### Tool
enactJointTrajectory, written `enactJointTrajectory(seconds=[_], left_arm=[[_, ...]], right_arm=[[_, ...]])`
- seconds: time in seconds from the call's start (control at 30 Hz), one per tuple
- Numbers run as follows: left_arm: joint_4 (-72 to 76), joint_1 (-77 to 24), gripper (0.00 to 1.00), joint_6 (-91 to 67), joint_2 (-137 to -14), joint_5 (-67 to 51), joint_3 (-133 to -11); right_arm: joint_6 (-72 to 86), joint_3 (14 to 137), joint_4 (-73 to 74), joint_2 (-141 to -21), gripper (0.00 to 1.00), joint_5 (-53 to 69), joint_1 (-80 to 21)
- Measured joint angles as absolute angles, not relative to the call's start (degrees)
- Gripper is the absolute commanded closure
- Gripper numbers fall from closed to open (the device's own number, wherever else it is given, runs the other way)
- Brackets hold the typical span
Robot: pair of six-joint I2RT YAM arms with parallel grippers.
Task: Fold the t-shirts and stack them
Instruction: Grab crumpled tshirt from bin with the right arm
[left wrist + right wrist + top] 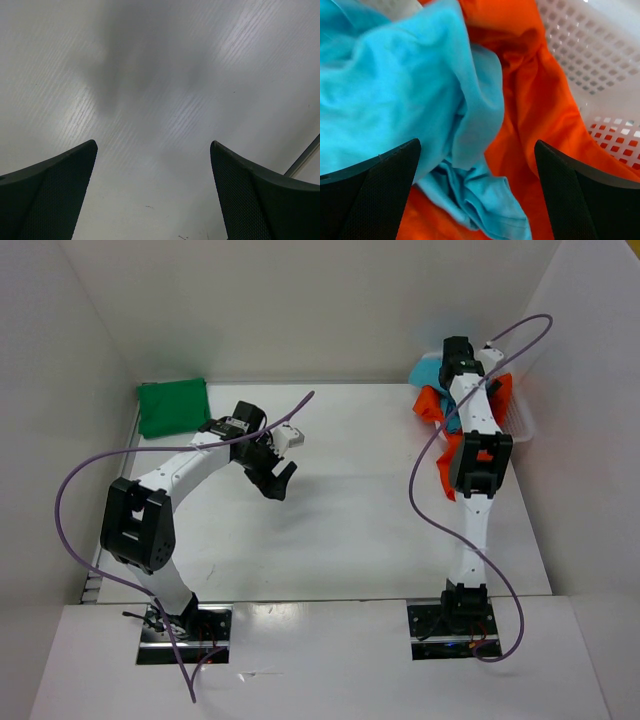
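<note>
A dark green t-shirt (172,406) lies folded at the table's back left corner. A turquoise-blue t-shirt (395,95) and an orange-red t-shirt (540,110) lie crumpled together in the white mesh basket (600,50) at the back right; orange cloth (446,468) hangs over the basket's near side. My right gripper (476,165) hovers open just above this pile, fingers either side of a blue fold, holding nothing. My left gripper (275,480) is open over bare table near the middle, and its wrist view shows only the tabletop (160,100) between its fingers.
White walls enclose the table on the left, back and right. Purple cables (70,490) loop from both arms. The basket (520,425) sits against the right wall.
</note>
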State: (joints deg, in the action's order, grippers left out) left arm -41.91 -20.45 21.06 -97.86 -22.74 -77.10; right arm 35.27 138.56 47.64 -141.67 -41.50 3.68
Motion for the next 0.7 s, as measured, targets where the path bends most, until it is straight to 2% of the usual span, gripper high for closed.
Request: enactJointTrajectory(seconds=[0.07, 0.17, 0.2, 0.27, 0.3, 0.33, 0.7], left_arm=[[-42.0, -20.4, 0.00, 21.1, -97.9, -22.7, -77.1], [-42.0, -20.4, 0.00, 21.1, -97.9, -22.7, -77.1], [-42.0, -20.4, 0.00, 21.1, -97.9, -22.7, -77.1], [-42.0, -20.4, 0.00, 21.1, -97.9, -22.7, -77.1], [-42.0, -20.4, 0.00, 21.2, -97.9, -22.7, -77.1], [-42.0, -20.4, 0.00, 21.2, -97.9, -22.7, -77.1], [-42.0, -20.5, 0.00, 21.3, -97.9, -22.7, -77.1]], right_arm=[[35.5, 138.7, 48.7, -142.4, 0.03, -41.3, 3.7], [35.8, 138.8, 49.5, -142.8, 0.17, -41.0, 3.8], [35.9, 138.8, 49.6, -142.8, 0.37, -40.9, 3.8], [35.6, 138.9, 49.9, -142.8, 0.62, -40.3, 3.8], [35.6, 139.1, 50.0, -142.8, 0.86, -40.1, 3.9], [35.7, 139.3, 50.0, -142.8, 1.00, -39.9, 3.9], [36.0, 141.9, 50.7, -142.5, 1.00, -39.6, 3.4]])
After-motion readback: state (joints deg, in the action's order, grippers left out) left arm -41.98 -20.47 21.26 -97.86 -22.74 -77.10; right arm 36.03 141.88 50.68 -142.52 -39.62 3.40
